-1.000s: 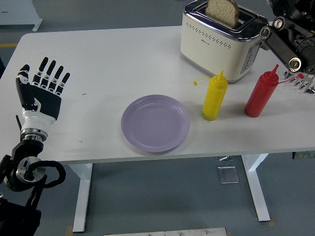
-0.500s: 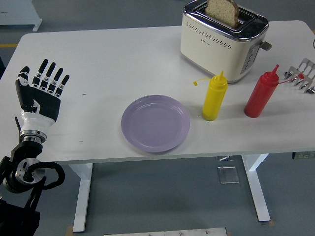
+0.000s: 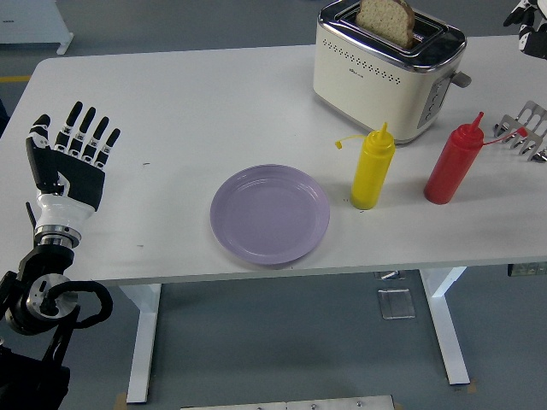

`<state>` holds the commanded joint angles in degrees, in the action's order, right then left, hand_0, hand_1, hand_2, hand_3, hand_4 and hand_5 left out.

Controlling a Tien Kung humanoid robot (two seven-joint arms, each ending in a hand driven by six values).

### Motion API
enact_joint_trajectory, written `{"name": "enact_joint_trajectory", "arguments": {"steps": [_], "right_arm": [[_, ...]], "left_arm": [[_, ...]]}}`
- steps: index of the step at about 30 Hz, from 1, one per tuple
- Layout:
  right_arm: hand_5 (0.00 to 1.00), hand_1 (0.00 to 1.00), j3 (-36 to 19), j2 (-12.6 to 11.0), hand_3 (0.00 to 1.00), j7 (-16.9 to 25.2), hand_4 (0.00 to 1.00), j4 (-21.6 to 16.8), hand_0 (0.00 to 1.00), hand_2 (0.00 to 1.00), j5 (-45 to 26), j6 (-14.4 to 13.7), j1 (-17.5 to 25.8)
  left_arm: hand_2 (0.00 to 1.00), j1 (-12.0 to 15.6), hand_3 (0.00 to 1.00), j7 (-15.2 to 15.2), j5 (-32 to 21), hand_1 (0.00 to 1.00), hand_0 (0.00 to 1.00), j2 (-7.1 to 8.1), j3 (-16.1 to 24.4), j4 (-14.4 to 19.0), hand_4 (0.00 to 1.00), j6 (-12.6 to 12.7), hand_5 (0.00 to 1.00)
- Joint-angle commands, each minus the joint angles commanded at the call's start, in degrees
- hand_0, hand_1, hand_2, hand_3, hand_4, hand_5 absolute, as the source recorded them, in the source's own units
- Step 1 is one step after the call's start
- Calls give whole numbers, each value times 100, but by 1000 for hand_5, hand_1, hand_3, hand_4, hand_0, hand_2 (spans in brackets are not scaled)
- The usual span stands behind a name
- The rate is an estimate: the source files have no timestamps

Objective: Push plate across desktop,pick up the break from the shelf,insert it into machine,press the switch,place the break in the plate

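Bread [image 3: 386, 19] upright in toaster [image 3: 386, 73], top half showing: likely light, soft, crumbly, best pinched gently by the crust. Left hand [image 3: 70, 162] spread, empty, well left of plate [image 3: 270, 213]. Right hand [image 3: 527, 15] barely visible at top corner, fingers unclear.

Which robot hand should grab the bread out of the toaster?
Probably the right hand: only a bit shows at the top right corner, but that is near the toaster holding the bread. The left hand hovers open at the table's far left.
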<state>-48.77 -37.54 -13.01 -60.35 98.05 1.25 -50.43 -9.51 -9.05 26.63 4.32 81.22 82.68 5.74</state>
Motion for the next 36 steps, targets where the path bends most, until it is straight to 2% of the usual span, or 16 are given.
{"name": "enact_joint_trajectory", "arguments": {"steps": [4, 9, 21, 36], "right_arm": [[2, 324, 164, 10, 601, 22, 2, 19, 325, 694, 74, 216, 12], [2, 324, 342, 87, 600, 52, 2, 97, 326, 694, 142, 335, -13], [2, 326, 593, 297, 599, 88, 2, 211, 326, 692, 282, 341, -101], [2, 325, 717, 363, 596, 99, 2, 224, 326, 688, 351, 311, -130]], "left_arm": [[878, -3, 785, 1, -1, 870, 855, -5, 5, -3, 542, -1, 998], [878, 0, 785, 0, -3, 869, 854, -10, 13, -2, 541, -1, 998], [878, -4, 785, -3, -7, 870, 854, -16, 30, 5, 538, 0, 998], [878, -13, 785, 0, -9, 870, 854, -17, 31, -5, 537, -1, 998]]}}
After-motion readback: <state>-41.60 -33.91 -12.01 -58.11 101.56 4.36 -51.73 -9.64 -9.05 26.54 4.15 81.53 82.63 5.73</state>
